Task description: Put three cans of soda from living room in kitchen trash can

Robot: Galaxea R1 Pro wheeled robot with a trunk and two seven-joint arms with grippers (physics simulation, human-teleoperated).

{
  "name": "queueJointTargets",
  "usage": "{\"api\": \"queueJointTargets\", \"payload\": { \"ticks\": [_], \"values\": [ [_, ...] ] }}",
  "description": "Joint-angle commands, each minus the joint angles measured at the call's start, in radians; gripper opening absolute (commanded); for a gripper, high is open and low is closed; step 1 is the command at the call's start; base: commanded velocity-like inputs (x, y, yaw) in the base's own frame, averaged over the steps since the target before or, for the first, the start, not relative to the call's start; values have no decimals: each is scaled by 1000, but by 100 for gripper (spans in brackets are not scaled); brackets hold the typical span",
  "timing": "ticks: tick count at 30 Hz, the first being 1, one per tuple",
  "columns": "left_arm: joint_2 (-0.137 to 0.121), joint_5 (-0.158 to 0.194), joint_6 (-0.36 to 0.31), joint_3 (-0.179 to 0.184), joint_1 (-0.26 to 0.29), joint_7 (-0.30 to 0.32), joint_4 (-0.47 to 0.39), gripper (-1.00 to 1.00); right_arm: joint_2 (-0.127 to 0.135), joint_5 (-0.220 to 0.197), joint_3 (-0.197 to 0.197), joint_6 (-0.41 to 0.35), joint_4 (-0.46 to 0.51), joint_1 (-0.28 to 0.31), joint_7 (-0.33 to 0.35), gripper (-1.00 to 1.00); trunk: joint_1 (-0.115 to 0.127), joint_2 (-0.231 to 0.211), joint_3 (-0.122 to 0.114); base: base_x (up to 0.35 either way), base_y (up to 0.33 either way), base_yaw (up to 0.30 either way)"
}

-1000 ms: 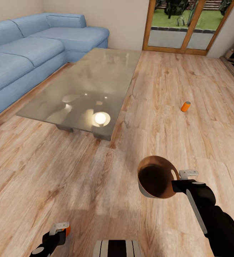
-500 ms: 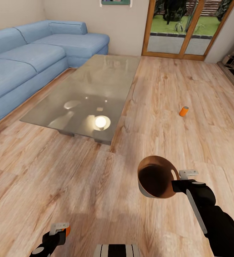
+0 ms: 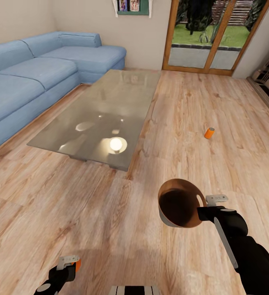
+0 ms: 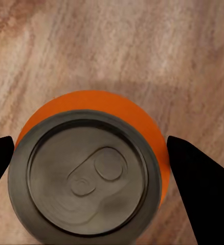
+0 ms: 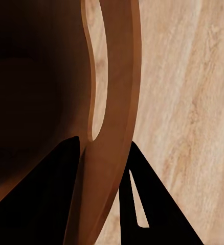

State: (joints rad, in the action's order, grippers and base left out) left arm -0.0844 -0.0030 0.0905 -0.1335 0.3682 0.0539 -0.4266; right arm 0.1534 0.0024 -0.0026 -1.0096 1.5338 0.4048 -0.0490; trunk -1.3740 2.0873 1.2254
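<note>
Head view, left to right: we see the blue sofa [image 3: 32, 78] at far left, then the glass coffee table [image 3: 106, 110] on the plank floor [image 3: 69, 213]. Near left, our left gripper [image 3: 71, 262] clamps an orange can [image 4: 91, 168] (silver top toward its wrist camera). Near right, our right gripper [image 3: 206, 207] pinches the rim of the tash can [image 3: 179, 203]. Another orange can [image 3: 209, 132] sits on the floor, far right.

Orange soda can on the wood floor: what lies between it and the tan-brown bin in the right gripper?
Only bare wood floor, seen in the head view.
</note>
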Motion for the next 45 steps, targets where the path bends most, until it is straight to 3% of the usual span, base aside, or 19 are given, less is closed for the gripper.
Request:
{"api": "queueJointTargets", "payload": {
  "ticks": [1,45],
  "values": [
    [0,0,0,0,0,0,0,-100,0,-7,0,0,0,0,1,-100,4,-7,-5,0,0,0],
    [0,0,0,0,0,0,0,-100,0,-7,1,1,0,0,0,-100,173,-315,-215,0,0,0]
  ]
}}
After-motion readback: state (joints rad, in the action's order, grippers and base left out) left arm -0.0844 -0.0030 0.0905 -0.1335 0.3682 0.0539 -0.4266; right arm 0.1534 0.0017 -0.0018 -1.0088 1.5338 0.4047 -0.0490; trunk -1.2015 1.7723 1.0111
